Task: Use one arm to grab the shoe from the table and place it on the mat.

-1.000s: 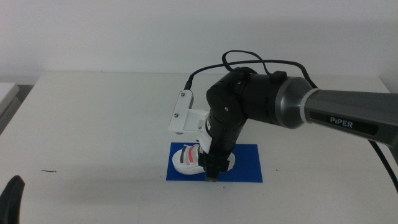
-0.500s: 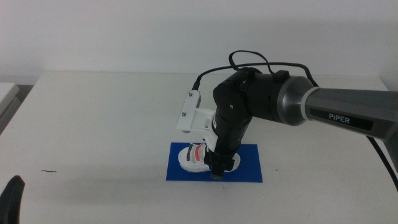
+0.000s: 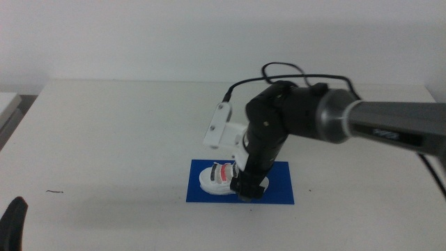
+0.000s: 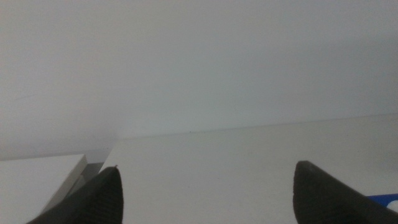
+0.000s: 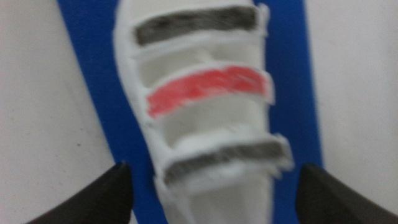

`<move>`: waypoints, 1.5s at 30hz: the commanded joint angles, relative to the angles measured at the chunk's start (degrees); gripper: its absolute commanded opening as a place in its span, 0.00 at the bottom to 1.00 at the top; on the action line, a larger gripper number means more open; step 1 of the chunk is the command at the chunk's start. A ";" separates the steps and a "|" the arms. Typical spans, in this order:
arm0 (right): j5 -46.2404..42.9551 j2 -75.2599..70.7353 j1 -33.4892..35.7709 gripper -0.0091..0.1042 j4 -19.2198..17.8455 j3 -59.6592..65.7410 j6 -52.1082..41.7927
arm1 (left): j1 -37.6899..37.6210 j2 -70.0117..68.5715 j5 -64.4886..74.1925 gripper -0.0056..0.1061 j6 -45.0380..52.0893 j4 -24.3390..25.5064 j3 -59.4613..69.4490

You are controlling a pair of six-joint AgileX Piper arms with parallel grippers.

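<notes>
Shoe on the mat, right arm over it

The shoe sits on the mat, toward its left end, and the mat lies around the middle of the table. The arm comes in from the right, with the right gripper down over the shoe. The left gripper is parked way off at the table's near left corner.

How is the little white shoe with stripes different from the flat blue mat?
The small white sneaker is somewhat smaller than the thin deep blue rectangular mat under it. The sneaker is bumpy, with red and black stripes; the mat is flat and one plain colour. Both lie on the white table, below the right gripper, whose jaws stand open around the sneaker.
</notes>
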 commanded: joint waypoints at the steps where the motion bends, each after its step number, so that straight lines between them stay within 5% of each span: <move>1: -2.68 -4.60 -1.20 0.78 -0.76 1.88 3.61 | 0.17 0.28 -0.34 0.89 -0.11 0.00 -0.03; 7: -14.47 -26.14 -5.75 0.84 -0.19 20.62 13.25 | 0.17 0.28 -0.34 0.89 -0.11 0.00 -0.03; 13: -30.00 -63.12 -17.23 0.84 1.16 50.10 28.92 | 0.17 0.28 -0.34 0.89 -0.11 0.00 -0.03; 21: -36.85 -93.31 -29.12 0.84 4.53 72.35 29.35 | 0.17 0.28 -0.34 0.89 -0.11 0.00 -0.03; 29: -36.98 -109.12 -37.38 0.84 7.65 82.34 29.57 | 0.17 0.28 -0.34 0.89 -0.11 0.00 -0.03; 45: -32.38 -118.73 -37.41 0.84 7.62 86.92 29.33 | 0.17 0.28 -0.34 0.89 -0.11 0.00 -0.03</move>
